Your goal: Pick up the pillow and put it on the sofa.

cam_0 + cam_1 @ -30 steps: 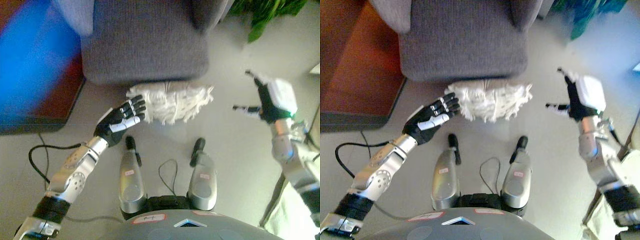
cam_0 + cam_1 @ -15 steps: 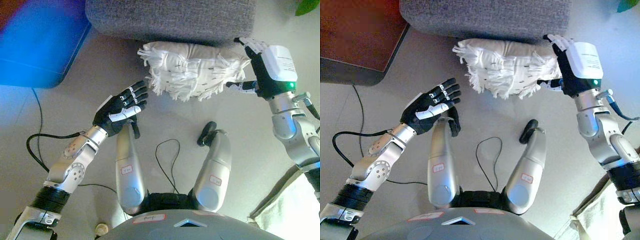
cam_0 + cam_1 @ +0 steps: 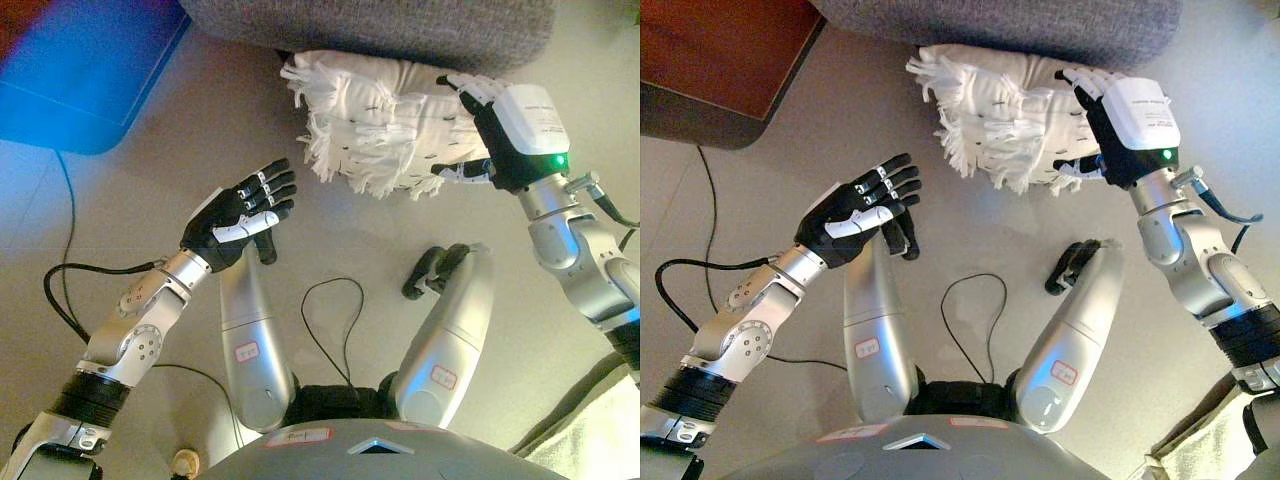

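Note:
A white fringed pillow (image 3: 375,115) lies on the floor against the front of the grey sofa (image 3: 400,25). My right hand (image 3: 490,130) is at the pillow's right end, fingers spread and straight, touching its top and side. My left hand (image 3: 240,212) is open, palm towards the pillow, a short way to the lower left of it and not touching it. In the right eye view the pillow (image 3: 1000,105) and both hands (image 3: 862,208) (image 3: 1100,125) show the same way.
A dark red low table or board (image 3: 710,50) stands at the upper left beside the sofa. A pale cloth (image 3: 600,430) lies at the lower right edge. Grey floor surrounds the pillow.
The camera has dipped lower towards the floor. My right hand has moved left onto the pillow's right end. My left hand stays open, a little lower left of the pillow.

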{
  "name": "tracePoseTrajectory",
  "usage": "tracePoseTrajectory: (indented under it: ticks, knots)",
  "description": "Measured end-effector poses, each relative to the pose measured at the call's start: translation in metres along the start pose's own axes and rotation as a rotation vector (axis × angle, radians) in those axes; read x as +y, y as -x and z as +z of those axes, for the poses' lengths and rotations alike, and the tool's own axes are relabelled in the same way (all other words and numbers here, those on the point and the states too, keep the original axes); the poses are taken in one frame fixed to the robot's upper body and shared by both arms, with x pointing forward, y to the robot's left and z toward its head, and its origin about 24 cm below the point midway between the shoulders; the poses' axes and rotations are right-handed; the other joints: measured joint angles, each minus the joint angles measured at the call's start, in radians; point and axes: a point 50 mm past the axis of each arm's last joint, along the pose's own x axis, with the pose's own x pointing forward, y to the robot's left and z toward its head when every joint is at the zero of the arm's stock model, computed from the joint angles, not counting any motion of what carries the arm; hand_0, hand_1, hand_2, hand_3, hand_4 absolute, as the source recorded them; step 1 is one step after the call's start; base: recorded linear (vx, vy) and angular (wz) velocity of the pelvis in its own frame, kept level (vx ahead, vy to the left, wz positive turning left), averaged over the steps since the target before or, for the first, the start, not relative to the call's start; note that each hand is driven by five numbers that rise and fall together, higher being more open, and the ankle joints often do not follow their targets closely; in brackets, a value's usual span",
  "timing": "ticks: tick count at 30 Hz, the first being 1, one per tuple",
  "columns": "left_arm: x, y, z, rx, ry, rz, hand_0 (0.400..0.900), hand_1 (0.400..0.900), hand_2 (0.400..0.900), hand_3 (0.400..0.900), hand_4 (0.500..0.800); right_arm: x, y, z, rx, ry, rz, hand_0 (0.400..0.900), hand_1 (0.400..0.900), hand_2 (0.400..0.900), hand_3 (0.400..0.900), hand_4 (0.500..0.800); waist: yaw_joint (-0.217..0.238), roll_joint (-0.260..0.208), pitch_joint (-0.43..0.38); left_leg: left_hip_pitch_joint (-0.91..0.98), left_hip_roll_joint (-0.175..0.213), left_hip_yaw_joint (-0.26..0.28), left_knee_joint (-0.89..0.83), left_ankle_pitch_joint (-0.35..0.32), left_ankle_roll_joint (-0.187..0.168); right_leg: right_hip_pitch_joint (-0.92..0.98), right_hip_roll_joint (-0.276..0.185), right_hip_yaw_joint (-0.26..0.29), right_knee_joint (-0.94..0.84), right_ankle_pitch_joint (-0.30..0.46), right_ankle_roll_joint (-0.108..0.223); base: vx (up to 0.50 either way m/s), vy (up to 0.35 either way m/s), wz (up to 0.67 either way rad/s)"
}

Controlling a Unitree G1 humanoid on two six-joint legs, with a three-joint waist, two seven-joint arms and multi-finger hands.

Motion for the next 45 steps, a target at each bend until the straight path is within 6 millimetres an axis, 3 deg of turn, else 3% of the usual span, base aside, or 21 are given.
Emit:
tracePoseTrajectory:
  ticks: [10,22,34,45]
  knots:
    - [0.0,0.002,-0.001,0.009,0.017,-0.01,0.9,0.9,0.9,0.9,0.8,-0.005,-0.004,-0.015,0.094,0.106,-0.084,0.9,0.9,0.9,0.9,0.8,0.02,0.021,0.008,-0.112,-0.002,-0.058,0.142,-0.019,-0.027,-0.113,-0.021,0.061,0.204,-0.1,-0.012,0.02,-0.009,0.12]
    - [-0.001,0.004,-0.002,0.031,0.026,-0.028,0.9,0.9,0.9,0.9,0.8,-0.007,-0.004,-0.024,0.117,0.307,-0.172,0.9,0.9,0.9,0.9,0.8,0.019,0.026,0.011,-0.13,-0.003,-0.072,0.209,-0.038,-0.033,-0.131,-0.032,0.096,0.276,-0.133,-0.006,0.06,0.0,0.01]
    - [-0.004,0.004,-0.001,0.029,0.033,-0.047,0.9,0.9,0.9,0.9,0.8,0.011,-0.009,-0.024,0.151,0.24,0.017,0.9,0.9,0.9,0.9,0.8,0.025,0.028,0.011,-0.136,-0.004,-0.082,0.248,-0.049,-0.03,-0.131,-0.035,0.115,0.306,-0.143,0.001,0.02,0.003,0.02]
    - [-0.008,-0.002,0.002,0.007,0.036,-0.051,0.9,0.9,0.9,0.9,0.8,0.012,-0.029,-0.025,0.244,0.131,0.029,0.9,0.9,0.9,0.9,0.8,0.046,0.03,0.011,-0.159,-0.007,-0.096,0.294,-0.059,-0.034,-0.15,-0.051,0.14,0.365,-0.174,0.005,0.0,-0.002,0.09]
